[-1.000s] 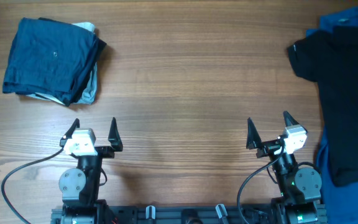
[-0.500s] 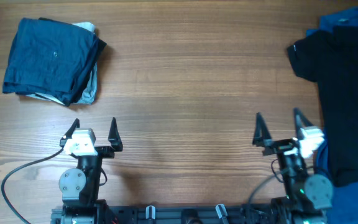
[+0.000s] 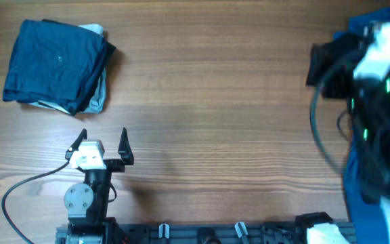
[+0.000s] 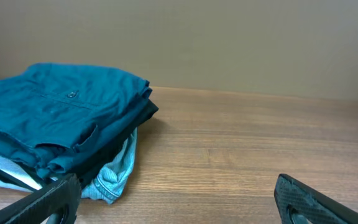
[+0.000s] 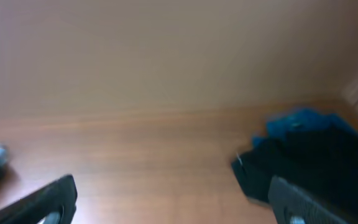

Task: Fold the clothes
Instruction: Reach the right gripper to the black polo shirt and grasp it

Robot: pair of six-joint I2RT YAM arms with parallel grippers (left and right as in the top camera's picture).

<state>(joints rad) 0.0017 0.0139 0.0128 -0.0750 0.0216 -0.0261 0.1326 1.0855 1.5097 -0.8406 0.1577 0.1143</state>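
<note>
Resting near the front edge of the wooden table (image 3: 215,102), the left gripper (image 3: 103,133) points its two dark fingers toward the far side, jaws spread wide and empty, with a black cable (image 3: 26,186) looping out from the arm's base. Well beyond it, at the far left corner, sits a stack of folded dark navy-blue garments (image 3: 56,64), a pale blue one (image 4: 114,177) poking out from beneath the stack on the side facing the camera in the left wrist view. Across the table, the right arm appears from overhead only as a blur of white and black over the heap of clothing at the right edge, too smeared there to read its fingers. Its own wrist camera, also soft, shows the right gripper (image 5: 171,186) with jaws released and far apart, nothing between them, bare wood below. Ahead of it and to the right lies the black T-shirt (image 5: 303,165), crumpled on the table's right side, with the bright blue shirt (image 3: 357,24) showing just behind it, toward the far right corner.
</note>
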